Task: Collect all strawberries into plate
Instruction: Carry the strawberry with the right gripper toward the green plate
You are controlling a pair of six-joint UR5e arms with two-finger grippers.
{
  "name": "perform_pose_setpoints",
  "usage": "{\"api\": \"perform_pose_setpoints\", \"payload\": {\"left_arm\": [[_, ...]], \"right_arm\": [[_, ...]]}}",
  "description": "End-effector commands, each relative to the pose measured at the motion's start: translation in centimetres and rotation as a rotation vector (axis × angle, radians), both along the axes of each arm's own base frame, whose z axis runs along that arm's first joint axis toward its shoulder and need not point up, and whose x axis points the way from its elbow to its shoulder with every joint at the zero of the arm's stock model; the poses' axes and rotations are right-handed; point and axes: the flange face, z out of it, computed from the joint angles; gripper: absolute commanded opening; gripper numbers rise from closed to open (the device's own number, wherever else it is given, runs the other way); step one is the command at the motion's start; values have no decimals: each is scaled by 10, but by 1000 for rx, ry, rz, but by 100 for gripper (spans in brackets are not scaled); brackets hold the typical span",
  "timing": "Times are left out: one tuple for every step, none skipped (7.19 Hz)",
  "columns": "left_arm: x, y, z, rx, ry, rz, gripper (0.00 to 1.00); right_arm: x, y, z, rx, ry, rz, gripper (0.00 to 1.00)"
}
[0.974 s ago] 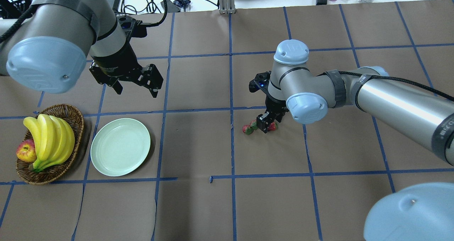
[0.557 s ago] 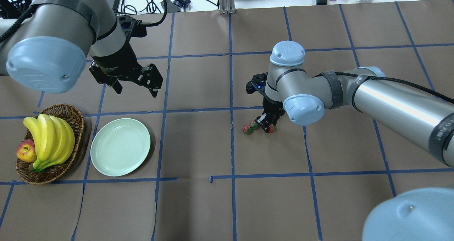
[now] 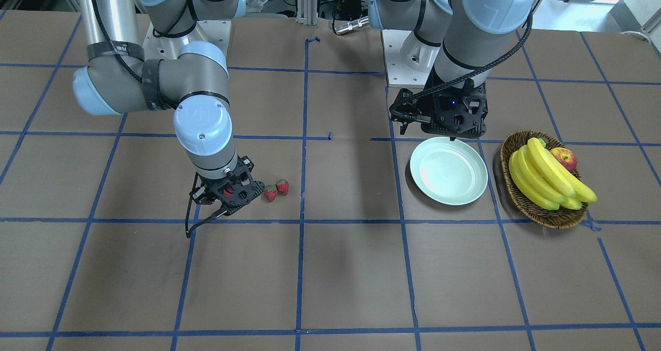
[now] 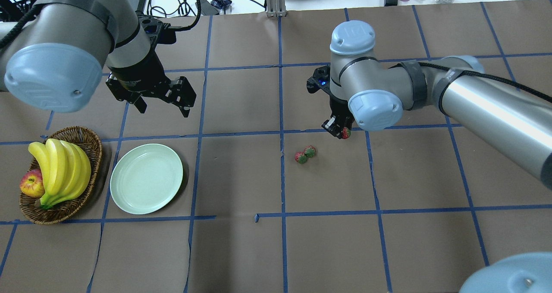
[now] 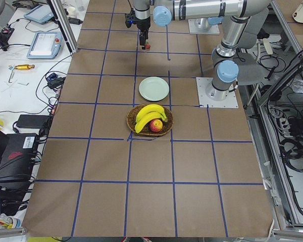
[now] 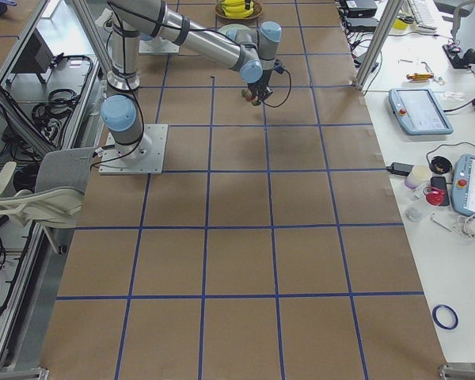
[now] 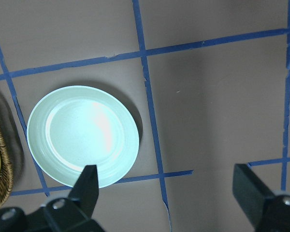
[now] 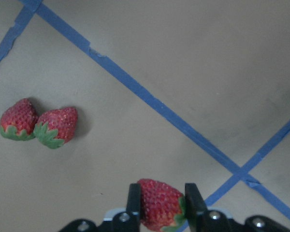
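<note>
The right gripper (image 8: 161,192) has its two black fingers (image 8: 133,198) drawn in tight on a small red strawberry with a green leafy cap (image 8: 159,205). One finger presses on each flank of the fruit, which fills the narrow gap between them. From overhead, the right gripper (image 4: 340,130) hangs above a blue tape line on the brown paper-covered table (image 4: 327,241). The held strawberry (image 4: 345,133) shows red at the fingertips (it touches nothing but the fingers).

Two other small red strawberries (image 4: 301,157) lie on the paper near that gripper, touching each other. In the front-facing view the pair (image 3: 270,193) sits just beside the right gripper (image 3: 230,195).

The left gripper (image 4: 164,110) has its fingers spread wide and holds nothing. It hovers over the table on the far side of the round, shallow, pale mint-green plate (image 4: 146,179). In its own wrist view, one dark finger (image 7: 86,186) overlaps the plate's near rim in the picture, and the other stands far off to the side over brown paper. The left gripper (image 7: 166,193) touches neither the plate (image 7: 82,135) nor the table.

The plate rests flat on the paper, well apart from all three strawberries. It lies just beside a brown woven wicker basket (image 4: 92,146) that holds a bunch of yellow bananas (image 4: 64,172) and a red-yellow apple (image 4: 31,184).
</note>
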Motion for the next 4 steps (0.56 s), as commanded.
{"api": "perform_pose_setpoints", "payload": {"left_arm": [[7,-2,4,-9,-7,7,100],[20,-6,9,-18,-1,34,100],[40,-7,17,-27,-6,67,100],[63,-8,24,-37,-6,107,100]], "right_arm": [[15,-19,55,-45,-78,-48,0],[28,-19,63,-53,-116,-120,0],[54,-11,70,-65,-133,-147,0],[85,-3,82,-80,-170,-192,0]]}}
